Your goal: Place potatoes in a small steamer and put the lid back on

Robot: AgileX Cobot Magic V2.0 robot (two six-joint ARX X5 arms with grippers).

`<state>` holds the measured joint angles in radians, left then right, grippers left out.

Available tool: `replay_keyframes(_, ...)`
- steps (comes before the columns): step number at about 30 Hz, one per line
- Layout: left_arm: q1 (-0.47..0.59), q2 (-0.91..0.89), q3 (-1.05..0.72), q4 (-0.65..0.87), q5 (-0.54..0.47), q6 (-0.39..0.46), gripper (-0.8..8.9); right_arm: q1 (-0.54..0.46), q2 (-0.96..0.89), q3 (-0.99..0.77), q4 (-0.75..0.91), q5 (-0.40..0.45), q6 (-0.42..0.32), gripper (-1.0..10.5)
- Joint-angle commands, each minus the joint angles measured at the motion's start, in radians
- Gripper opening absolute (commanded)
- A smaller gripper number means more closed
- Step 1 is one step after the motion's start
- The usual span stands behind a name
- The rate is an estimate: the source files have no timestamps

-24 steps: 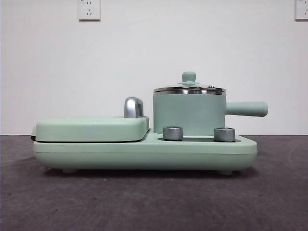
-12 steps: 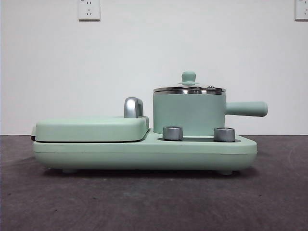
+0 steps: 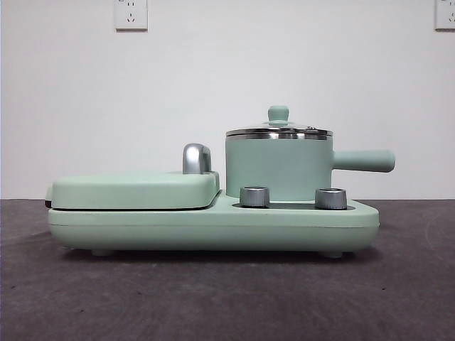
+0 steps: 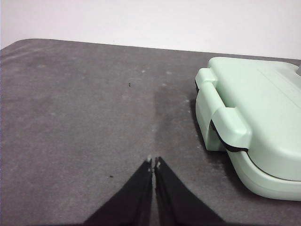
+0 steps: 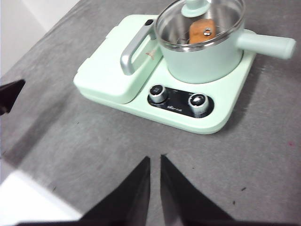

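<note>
The small steamer [image 3: 279,169] stands on the right half of the mint-green cooker base [image 3: 213,224], its side handle [image 3: 364,160] pointing right. The lid [image 3: 279,131] sits on the pot with its green knob on top. In the right wrist view the pot [image 5: 207,56] shows under the glass lid [image 5: 221,14], and the orange-brown potato [image 5: 202,32] lies inside. My right gripper [image 5: 154,159] is shut and empty, well back from the cooker. My left gripper [image 4: 154,162] is shut and empty over bare table, beside the griddle end.
The flat green griddle with its closed cover [image 3: 135,190] and steel handle [image 3: 197,158] takes the base's left half. Two steel dials [image 3: 254,196] face the front. The griddle's end also shows in the left wrist view [image 4: 254,122]. A dark grey table [image 3: 227,298] lies all around.
</note>
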<state>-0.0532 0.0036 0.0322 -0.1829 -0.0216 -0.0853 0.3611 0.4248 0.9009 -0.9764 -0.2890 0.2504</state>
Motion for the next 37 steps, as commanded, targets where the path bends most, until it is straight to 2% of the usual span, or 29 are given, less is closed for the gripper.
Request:
replay_keyframes(1,0.001,-0.001,-0.019,-0.004,-0.002,0.013,0.1,-0.07,-0.005,-0.041,0.034,0.011,-0.008,0.3)
replay_keyframes(4,0.001,-0.001,-0.019,-0.004,-0.002,0.013,0.1,-0.156,-0.046,-0.162,0.188,0.038,-0.027,0.3)
replay_keyframes(7,0.001,-0.001,-0.019,-0.004,-0.002,0.013,0.1,-0.225,-0.112,-0.327,0.428,0.069,-0.037,0.3)
replay_keyframes(11,0.001,-0.001,-0.019,-0.004,-0.002,0.013,0.1,-0.299,-0.207,-0.566,0.758,0.164,-0.11,0.3)
replay_keyframes(15,0.001,-0.001,-0.019,-0.004,-0.002,0.013,0.1,-0.332,-0.291,-0.742,0.925,0.233,-0.167,0.3)
replay_keyframes(18,0.001,-0.001,-0.019,-0.004,-0.002,0.013,0.1,-0.333,-0.336,-0.816,0.938,0.28,-0.209,0.3)
replay_keyframes(21,0.001,-0.001,-0.019,-0.004,-0.002,0.013,0.1,-0.333,-0.365,-0.863,0.935,0.283,-0.229,0.3)
replay_keyframes(30,0.001,-0.001,-0.019,-0.004,-0.002,0.013,0.1,-0.333,-0.421,-0.89,0.806,0.294,-0.24,0.3)
replay_keyframes(37,0.001,-0.001,-0.019,-0.004,-0.002,0.013,0.1,-0.332,-0.421,-0.89,0.8,0.29,-0.239,0.3)
